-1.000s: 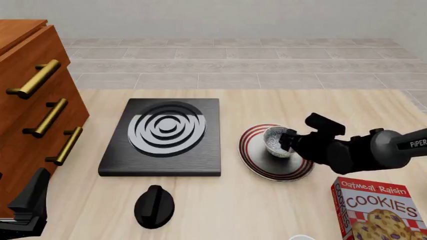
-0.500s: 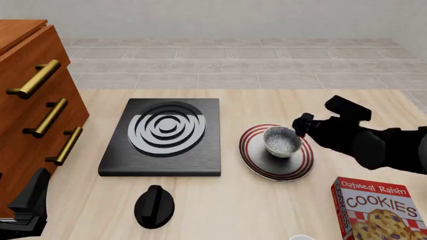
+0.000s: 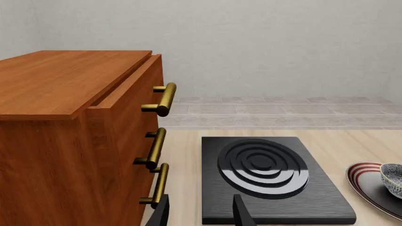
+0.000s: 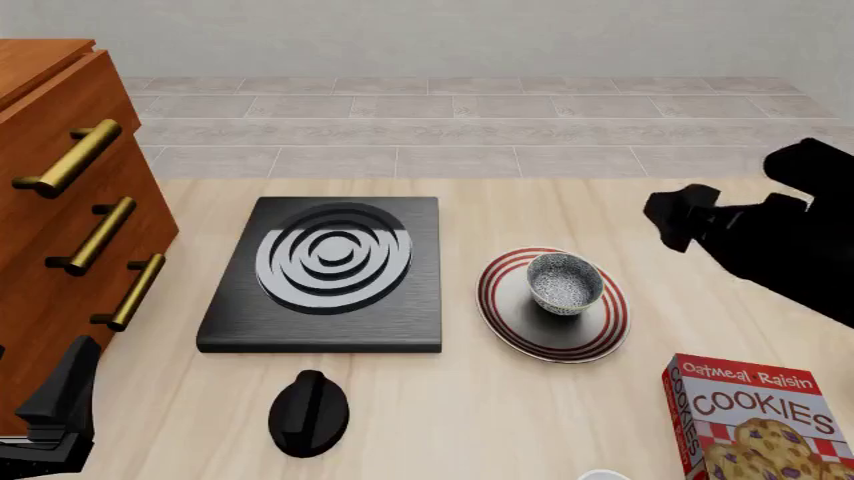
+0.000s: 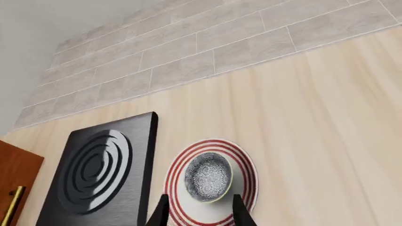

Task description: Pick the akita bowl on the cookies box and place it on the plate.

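Note:
The akita bowl (image 4: 563, 282) stands upright in the middle of the red-ringed plate (image 4: 514, 325), free of any gripper. My right gripper (image 4: 674, 222) hangs open, above and to the right of the bowl, apart from it. In the right wrist view the bowl (image 5: 208, 176) and the plate (image 5: 248, 169) lie far below the open right gripper (image 5: 198, 214). The cookies box (image 4: 761, 420) lies at the near right with nothing on it. At the near left corner my left gripper (image 4: 67, 395) stays low; its wrist view shows the left gripper (image 3: 201, 216) open and empty.
A black square stove (image 4: 334, 270) with grey rings lies left of the plate. A black knob (image 4: 308, 412) sits in front of it. A wooden drawer chest (image 4: 67, 230) with brass handles fills the left side. A small white object (image 4: 601, 475) peeks in at the bottom edge.
My right gripper has let go of the bowl, then risen and drawn back to the right. The bowl stays on the plate. The left arm has not moved.

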